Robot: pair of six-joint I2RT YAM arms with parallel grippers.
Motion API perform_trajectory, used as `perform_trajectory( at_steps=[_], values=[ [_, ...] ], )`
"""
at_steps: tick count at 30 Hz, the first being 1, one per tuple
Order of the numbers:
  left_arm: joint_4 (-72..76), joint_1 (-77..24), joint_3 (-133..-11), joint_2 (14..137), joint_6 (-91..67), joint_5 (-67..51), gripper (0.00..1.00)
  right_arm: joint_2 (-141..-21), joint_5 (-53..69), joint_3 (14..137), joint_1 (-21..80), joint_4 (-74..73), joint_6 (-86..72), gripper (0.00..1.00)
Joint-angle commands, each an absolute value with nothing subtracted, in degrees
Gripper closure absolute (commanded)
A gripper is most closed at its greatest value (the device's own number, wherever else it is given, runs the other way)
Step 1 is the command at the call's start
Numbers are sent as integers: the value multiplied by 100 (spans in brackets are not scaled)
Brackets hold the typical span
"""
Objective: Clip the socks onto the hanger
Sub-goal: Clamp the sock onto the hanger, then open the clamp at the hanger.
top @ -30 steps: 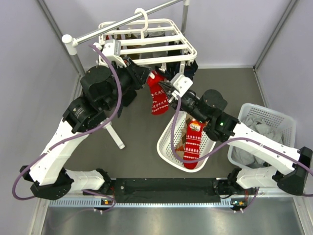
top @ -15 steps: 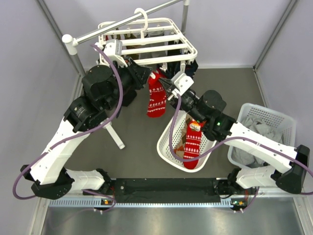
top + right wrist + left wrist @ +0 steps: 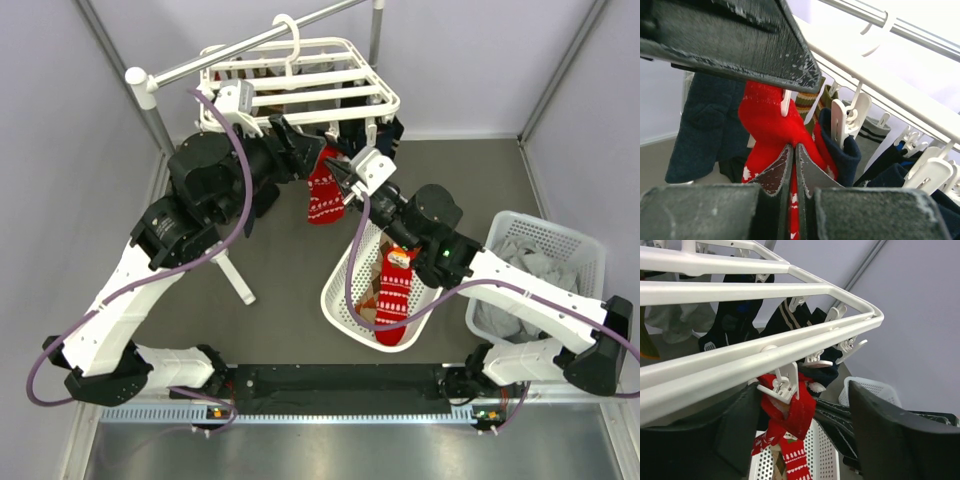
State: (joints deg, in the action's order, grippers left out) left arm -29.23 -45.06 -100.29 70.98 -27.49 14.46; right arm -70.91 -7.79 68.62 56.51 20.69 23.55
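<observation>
The white hanger (image 3: 300, 85) hangs from a rail by its hook. A red sock (image 3: 325, 195) with white snowflakes dangles from its front bar, and a white clip (image 3: 782, 382) grips its bunched top (image 3: 797, 412). My left gripper (image 3: 305, 150) is open, one finger on each side of that clip (image 3: 807, 390), touching neither clip nor sock. Just below the clip, my right gripper (image 3: 345, 178) is shut on the red sock, pinching its fabric (image 3: 765, 120) between the fingertips (image 3: 794, 150). A navy sock (image 3: 842, 150) hangs clipped right beside it.
Several dark and grey socks hang from the hanger's other bars (image 3: 740, 290). A white perforated basket (image 3: 345, 285) below holds another red sock (image 3: 395, 290). A second basket (image 3: 590, 250) with grey laundry stands at the right. The rail stand's foot (image 3: 235, 275) lies left of centre.
My left gripper has opened, its fingers now apart around the clip. The red sock has been lifted a little toward the bar. My right gripper has stayed shut on it.
</observation>
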Motion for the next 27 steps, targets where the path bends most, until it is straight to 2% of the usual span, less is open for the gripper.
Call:
perform_trajectory(
  at_steps=[1,4,10,15,21,27],
  values=[
    [-2865,-4518,-10204,6812,-2646,1415,20,-7154,-958,6961,5739,2356,2321,100],
    [-2813,-4526,-10082,6567,-2575,1415,13,-7198,-1098,6996,5731,2285,2241,100],
    [-2584,-4526,-9563,5803,-2119,1055,9,-7286,-1406,6988,5634,2180,2048,100],
    [-2785,-4518,-9176,5300,-1600,1537,10,-7286,-1406,6943,5458,2057,1837,100],
    [-3032,-4526,-9185,5396,-1029,1968,13,-7251,-1275,6864,5283,1986,1688,100],
    [-2971,-4509,-9246,5677,-326,1609,14,-7102,-1002,6750,5142,1890,1582,100]
  ],
)
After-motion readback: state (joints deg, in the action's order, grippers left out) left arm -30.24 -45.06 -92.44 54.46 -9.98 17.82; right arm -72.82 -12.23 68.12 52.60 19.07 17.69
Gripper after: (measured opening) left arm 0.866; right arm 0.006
